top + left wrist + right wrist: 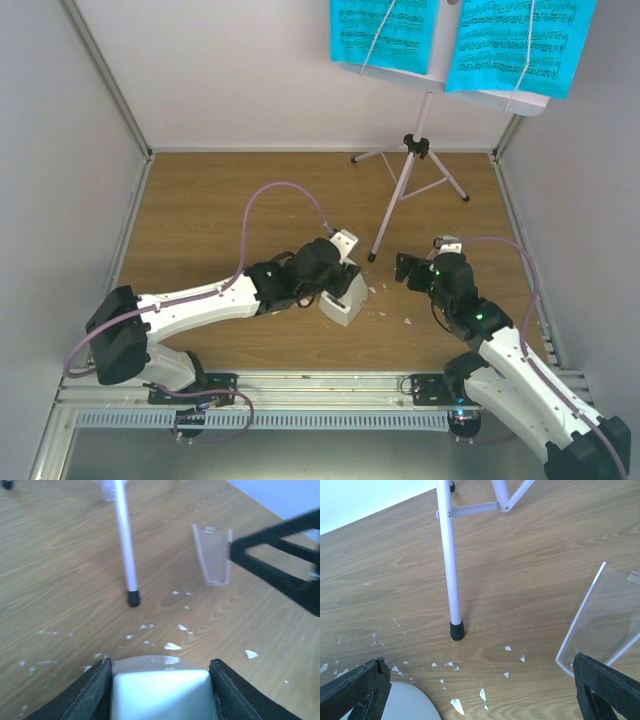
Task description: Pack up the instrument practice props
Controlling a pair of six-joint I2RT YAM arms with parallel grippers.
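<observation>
The left pincer (160, 674) is clamped on the white metronome body (160, 696), a black finger pressed to each side, at the bottom centre of the left wrist view; seen from overhead, the pair sits just below centre on the wooden surface (220, 200). The right pincer (479, 680) gapes wide and grips nothing; the clear cover (602, 625) sits at the lower right of the right wrist view, just beside one fingertip; whether they touch I cannot tell. The pale music stand (415, 148) stands upright at top centre of the overhead view, with cyan sheet-music pages (385, 35) on its desk; one black-capped leg (451, 580) comes down between the two pincers; white crumbs (172, 646) lie scattered near its foot.
</observation>
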